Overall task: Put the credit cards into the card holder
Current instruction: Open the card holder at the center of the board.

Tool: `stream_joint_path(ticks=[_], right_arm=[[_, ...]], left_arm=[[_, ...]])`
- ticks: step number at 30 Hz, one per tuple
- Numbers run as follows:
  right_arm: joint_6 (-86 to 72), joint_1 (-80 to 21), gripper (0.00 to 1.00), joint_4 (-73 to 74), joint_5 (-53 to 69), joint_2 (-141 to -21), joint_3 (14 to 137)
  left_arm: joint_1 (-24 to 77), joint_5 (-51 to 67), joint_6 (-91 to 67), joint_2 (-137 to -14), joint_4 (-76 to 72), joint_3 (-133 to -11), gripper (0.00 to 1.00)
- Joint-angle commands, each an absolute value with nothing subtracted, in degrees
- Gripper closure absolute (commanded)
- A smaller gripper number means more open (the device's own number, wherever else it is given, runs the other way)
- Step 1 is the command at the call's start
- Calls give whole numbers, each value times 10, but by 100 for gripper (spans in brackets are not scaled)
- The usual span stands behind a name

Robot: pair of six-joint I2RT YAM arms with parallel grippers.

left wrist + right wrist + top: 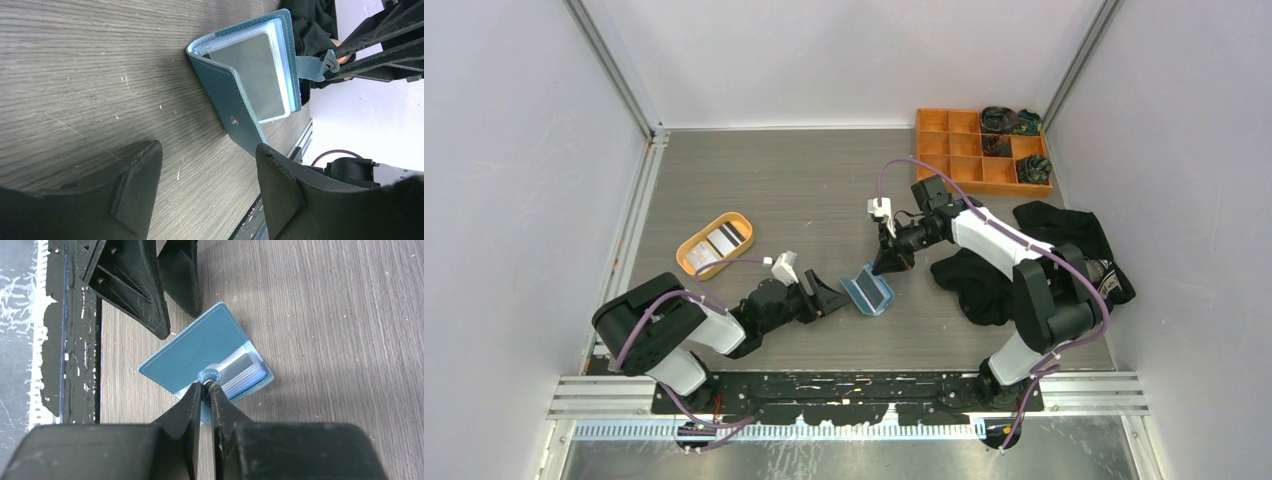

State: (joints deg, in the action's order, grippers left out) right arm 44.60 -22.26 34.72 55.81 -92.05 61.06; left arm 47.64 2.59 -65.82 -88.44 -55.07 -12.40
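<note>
Arms converge near the middle of the grey wood-grain table.

Left arm: low and stretched rightward, wrist close to the surface. Left gripper points at the card holder. Its jaws are spread wide with nothing between them. In the wrist view, one fingertip sits just beside the bottom corner of the holder's cover; contact cannot be judged.

Right arm: elbow raised, forearm angled down and leftward. Right gripper is pinched closed on the snap-button tab of the card holder, holding the tab away from the cover.

Card holder: blue, hanging open between the two grippers, cover folded out, clear inner pockets exposed. A grey card shows in the top pocket.

Orange oval tray: far left of the table, well apart from the holder. Credit cards lie in it, white and dark; the exact count is not readable.

Orange compartment box: far right corner. Dark bundled items fill its right-hand compartments; the left ones look bare.

Black cloth: heaped beside the right arm.
</note>
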Motion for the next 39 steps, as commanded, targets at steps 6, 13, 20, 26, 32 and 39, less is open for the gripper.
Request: stream_joint_path(ticks=[6,13,20,26,32,39], right_arm=[[449,-220,99,339,567,-900,613],[455,-220,99,342,569,-904,613],[525,-220,95,387,554,-910,618],[583,-204,90,409,467,-909,623],[642,-183,67,365,348,-868,570],[607,-171,49,335,395,-793,544]], left_arm=[[486,17,-677,-894,-627,-132,31],[489,10,-695,-916,-603,-157,42],[488,4,-678,-954,-532,-197,98],[467,-13,-604,-888,-336,-231,100],[456,-22,-496,-814,-129,-311,100],[440,53,-439,-877,-41,-385,100]])
